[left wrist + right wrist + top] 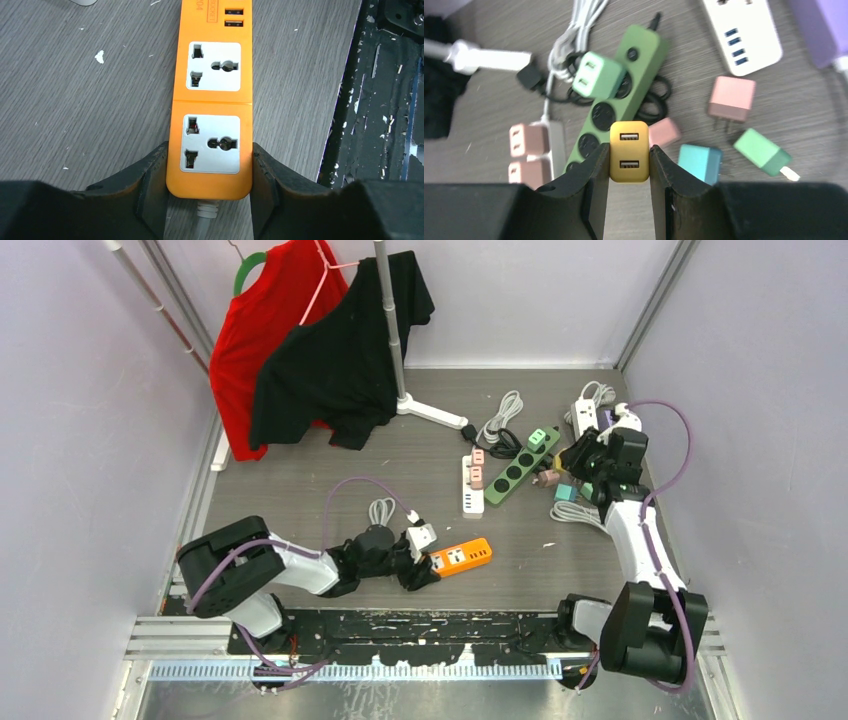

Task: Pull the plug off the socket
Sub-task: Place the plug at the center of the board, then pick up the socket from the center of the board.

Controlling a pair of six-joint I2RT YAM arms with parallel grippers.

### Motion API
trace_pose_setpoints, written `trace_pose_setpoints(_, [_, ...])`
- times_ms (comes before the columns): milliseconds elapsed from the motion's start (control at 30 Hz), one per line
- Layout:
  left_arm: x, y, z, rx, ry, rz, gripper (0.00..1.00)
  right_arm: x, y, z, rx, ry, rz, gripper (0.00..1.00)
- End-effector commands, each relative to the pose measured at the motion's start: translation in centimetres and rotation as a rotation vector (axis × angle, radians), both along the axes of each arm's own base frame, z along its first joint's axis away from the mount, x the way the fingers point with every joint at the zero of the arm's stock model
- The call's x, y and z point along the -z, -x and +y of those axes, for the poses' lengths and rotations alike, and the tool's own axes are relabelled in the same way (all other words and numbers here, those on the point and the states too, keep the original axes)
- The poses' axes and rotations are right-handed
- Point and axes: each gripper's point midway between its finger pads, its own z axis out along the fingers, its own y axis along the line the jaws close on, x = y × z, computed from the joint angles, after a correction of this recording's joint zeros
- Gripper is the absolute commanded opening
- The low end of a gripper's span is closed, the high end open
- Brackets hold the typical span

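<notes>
Right claw (629, 150): gap between jaws was filled by yellow plug (629, 165). Green strip (624, 90) lay straight ahead, cable coils (569, 45) beyond it. Loose pink plug (664, 131) and teal plug (699, 162) sat close on its right; white strip (555, 145) carrying paired pink plugs (529, 140) on its left.

Left claw (210, 170): jaws were full of orange strip (210, 105). Bare surface (75, 100) lay open to its left; black base rail (380, 100) stood close on its right.

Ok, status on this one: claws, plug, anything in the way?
Left claw clamped on orange power strip, both visible sockets empty. Right claw shut on yellow plug over green strip; free in the air, not seated. Loose adapters nearby, none blocking.
</notes>
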Motion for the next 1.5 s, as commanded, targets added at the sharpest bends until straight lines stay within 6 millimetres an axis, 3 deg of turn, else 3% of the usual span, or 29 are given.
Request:
trace_pose_setpoints(0, [-1.3, -0.5, 0.1, -0.022, 0.034, -0.022, 0.0, -0.9, -2.1, -4.5, 0.29, 0.004, -0.061, 0.05])
trace_pose_setpoints(333, [-1.6, -0.2, 0.2, -0.016, 0.041, -0.022, 0.0, 3.4, -2.9, -7.0, 0.397, 0.031, 0.066, 0.11])
trace_pose_setpoints(667, [-2.2, -0.1, 0.8, -0.027, 0.051, -0.026, 0.0, 4.2, -2.8, -6.7, 0.367, -0.019, 0.097, 0.58])
trace_pose_setpoints(867, [-2.8, -0.1, 1.0, -0.044, 0.053, -0.019, 0.0, 2.1, -2.8, -5.9, 0.297, -0.033, 0.044, 0.69])
trace_pose_setpoints(1000, [-3.7, -0.4, 1.4, -0.075, 0.053, -0.02, 0.0, -0.4, -2.3, -3.4, 0.121, -0.032, -0.021, 0.72])
trace_pose_setpoints(1233, [-5.5, -0.9, 3.0, -0.169, 0.051, -0.007, 0.0, -4.4, 0.9, 4.5, -0.394, -0.083, -0.158, 0.74])
trace_pose_setpoints(1467, [-7.4, -2.1, 6.2, -0.361, 0.059, 0.018, 0.0, -5.2, 2.0, 6.0, -0.484, -0.121, -0.161, 0.75])
